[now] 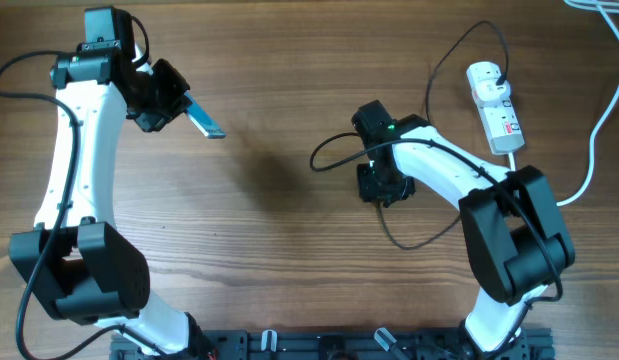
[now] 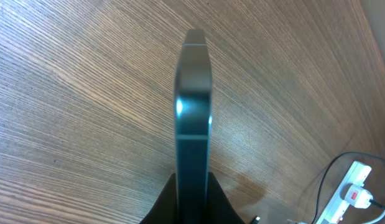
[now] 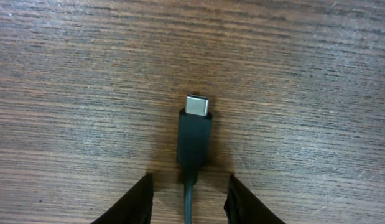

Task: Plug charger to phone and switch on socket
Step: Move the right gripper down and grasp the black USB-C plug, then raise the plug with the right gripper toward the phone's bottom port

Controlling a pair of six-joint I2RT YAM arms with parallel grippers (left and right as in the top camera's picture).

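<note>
We are noting left pincer (image 1: 175, 100) clamping phone (image 2: 193, 124) edge-on above surface (image 1: 289, 260), likely presenting its port | right pincer (image 3: 189, 190) partly open, straddling charger plug (image 3: 194, 134) lying flat, readying a grasp | socket (image 1: 494, 115) waiting well apart.

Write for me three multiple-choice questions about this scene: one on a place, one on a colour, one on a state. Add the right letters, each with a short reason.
1. Where does the power strip lie on the table in the overhead view?
A. upper right
B. lower left
C. centre

2. What colour is the body of the charger plug?
A. white
B. black
C. red

3. In what state is the phone?
A. lying flat on the table
B. held by the left pincer
C. joined to the charger

Answers: 1 A, the overhead view shows it at the upper right; 2 B, the right wrist view shows a black body with a silver tip; 3 B, the pincer grips it edge-on.
</note>
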